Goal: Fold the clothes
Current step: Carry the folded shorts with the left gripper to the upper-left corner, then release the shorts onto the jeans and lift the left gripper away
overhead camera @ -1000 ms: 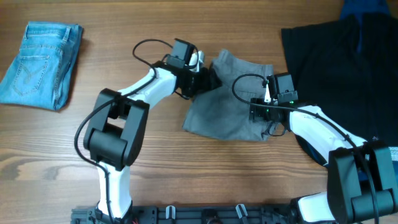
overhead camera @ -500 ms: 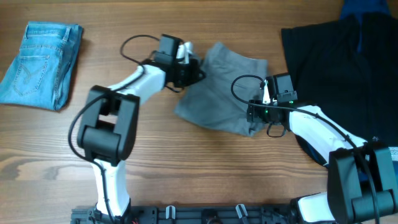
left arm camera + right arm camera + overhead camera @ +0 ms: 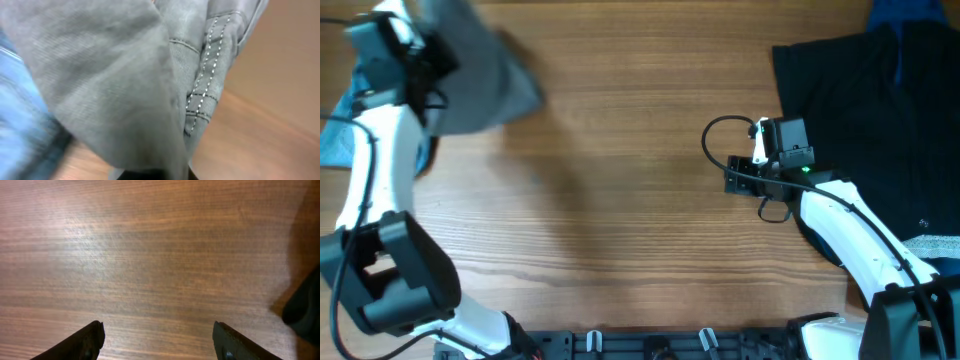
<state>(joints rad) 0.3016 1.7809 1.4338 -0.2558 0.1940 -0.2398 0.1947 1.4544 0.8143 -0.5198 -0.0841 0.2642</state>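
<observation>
Grey shorts [image 3: 485,75] with white stitching hang blurred at the table's far left corner, and my left gripper [image 3: 432,55] is shut on them. In the left wrist view the grey shorts [image 3: 125,75] fill about half the picture and hide the fingers. Folded blue jeans [image 3: 20,125] lie under and beside the shorts, and in the overhead view only slivers of the jeans [image 3: 332,135] show at the left edge. My right gripper [image 3: 735,178] hovers over bare wood right of centre. Its jaws [image 3: 160,340] stand wide open with nothing between them.
A large black garment [image 3: 860,90] is spread over the right side of the table, with its edge [image 3: 306,305] just right of my right gripper. A blue garment [image 3: 910,12] lies at the far right corner.
My left gripper closed on the grey shorts and swung them from the table's middle to the far left corner over the jeans. The shorts left my open right gripper, which barely moved.
</observation>
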